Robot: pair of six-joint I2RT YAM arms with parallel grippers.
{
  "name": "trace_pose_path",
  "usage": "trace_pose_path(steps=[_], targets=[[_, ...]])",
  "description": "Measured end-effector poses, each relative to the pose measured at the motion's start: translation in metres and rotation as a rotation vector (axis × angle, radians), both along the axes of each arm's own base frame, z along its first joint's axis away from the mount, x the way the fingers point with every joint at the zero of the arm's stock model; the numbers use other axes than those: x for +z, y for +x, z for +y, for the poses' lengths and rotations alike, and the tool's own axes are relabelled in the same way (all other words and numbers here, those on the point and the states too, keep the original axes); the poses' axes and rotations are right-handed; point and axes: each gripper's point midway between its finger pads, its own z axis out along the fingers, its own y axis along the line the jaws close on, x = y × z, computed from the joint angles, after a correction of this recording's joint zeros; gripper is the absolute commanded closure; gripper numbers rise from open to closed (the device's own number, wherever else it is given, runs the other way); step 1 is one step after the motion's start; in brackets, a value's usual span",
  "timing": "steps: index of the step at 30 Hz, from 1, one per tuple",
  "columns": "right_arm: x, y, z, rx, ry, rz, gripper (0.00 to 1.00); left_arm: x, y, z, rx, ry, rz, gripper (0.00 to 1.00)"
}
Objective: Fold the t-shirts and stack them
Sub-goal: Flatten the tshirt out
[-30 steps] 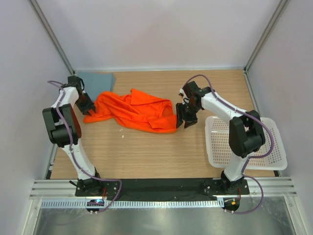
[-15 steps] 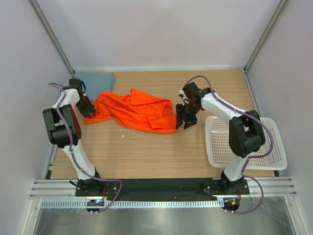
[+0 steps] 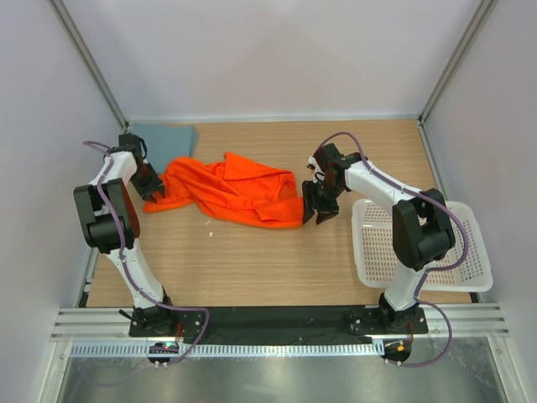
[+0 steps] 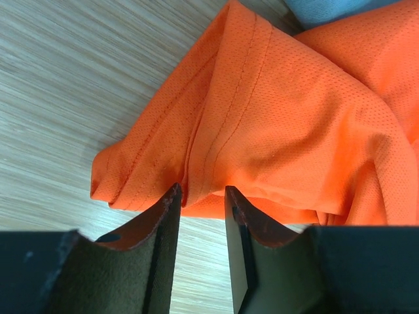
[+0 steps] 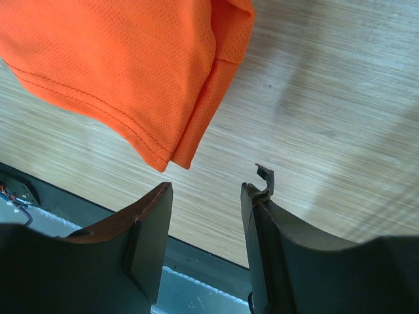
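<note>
The bright orange t-shirt (image 3: 231,191) lies crumpled across the middle of the table. The grey-blue t-shirt (image 3: 165,136) lies flat at the back left, partly under the orange one. My left gripper (image 3: 151,188) is at the orange shirt's left end. In the left wrist view its jaws (image 4: 200,191) stand a little apart, tips touching a hemmed fold of orange fabric (image 4: 288,118), with a strip of grey-blue cloth (image 4: 334,8) at the top. My right gripper (image 3: 315,208) is open beside the shirt's right corner (image 5: 124,65), with only bare wood between its fingers (image 5: 206,186).
A white perforated basket (image 3: 377,252) stands at the right, partly over the table's edge, behind the right arm's base. A small white speck (image 3: 210,233) lies on the wood in front of the orange shirt. The black front rail (image 5: 196,268) shows below the right jaws.
My right gripper has stayed in place beside the shirt's right corner. The left gripper has shifted a little at the shirt's left end. The shirts lie as before.
</note>
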Motion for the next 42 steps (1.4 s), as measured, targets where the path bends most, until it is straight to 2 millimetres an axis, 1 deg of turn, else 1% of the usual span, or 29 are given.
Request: trace_pose_path(steps=[4, 11, 19, 22, 23, 25, 26, 28, 29, 30, 33, 38, 40, 42], targets=[[0.0, 0.0, 0.0, 0.0, 0.0, 0.0, 0.47, 0.0, 0.001, -0.004, -0.003, -0.002, 0.0, 0.69], [0.0, 0.0, 0.0, 0.0, 0.0, 0.001, 0.47, -0.008, 0.0, -0.01, -0.017, -0.003, 0.02, 0.68], [-0.002, -0.002, -0.001, 0.0, -0.002, 0.006, 0.47, -0.013, -0.003, -0.007, -0.011, 0.017, 0.039, 0.68], [-0.002, -0.002, -0.001, 0.0, -0.002, 0.006, 0.47, -0.016, -0.007, -0.005, -0.008, 0.027, 0.053, 0.72], [-0.002, -0.002, -0.001, 0.0, -0.003, 0.006, 0.47, -0.018, -0.009, -0.005, -0.007, 0.028, 0.059, 0.76], [-0.002, -0.002, -0.001, 0.0, -0.003, 0.007, 0.47, -0.021, -0.013, -0.005, -0.007, 0.03, 0.071, 0.8], [-0.002, -0.002, -0.001, 0.0, -0.003, 0.007, 0.47, -0.021, -0.014, -0.005, -0.007, 0.029, 0.074, 0.86], [-0.002, -0.002, -0.001, 0.0, -0.003, 0.007, 0.47, -0.021, -0.014, -0.005, -0.007, 0.029, 0.073, 0.92], [-0.002, -0.002, -0.001, -0.001, -0.003, 0.007, 0.47, -0.021, -0.014, -0.005, -0.007, 0.029, 0.073, 0.96], [-0.002, -0.002, -0.001, -0.003, -0.003, 0.008, 0.47, -0.021, -0.014, -0.005, -0.008, 0.029, 0.073, 0.98], [-0.004, -0.005, -0.001, -0.013, -0.003, 0.02, 0.46, -0.02, -0.013, -0.005, -0.008, 0.029, 0.071, 1.0], [-0.017, -0.016, 0.005, -0.054, 0.041, 0.074, 0.44, -0.017, -0.013, -0.006, -0.01, 0.026, 0.065, 1.0], [-0.02, -0.019, 0.009, -0.081, 0.065, 0.095, 0.44, -0.013, -0.013, -0.006, -0.011, 0.026, 0.054, 1.0], [-0.019, -0.017, 0.015, -0.103, 0.092, 0.099, 0.44, -0.007, -0.014, -0.007, -0.012, 0.025, 0.04, 1.0]])
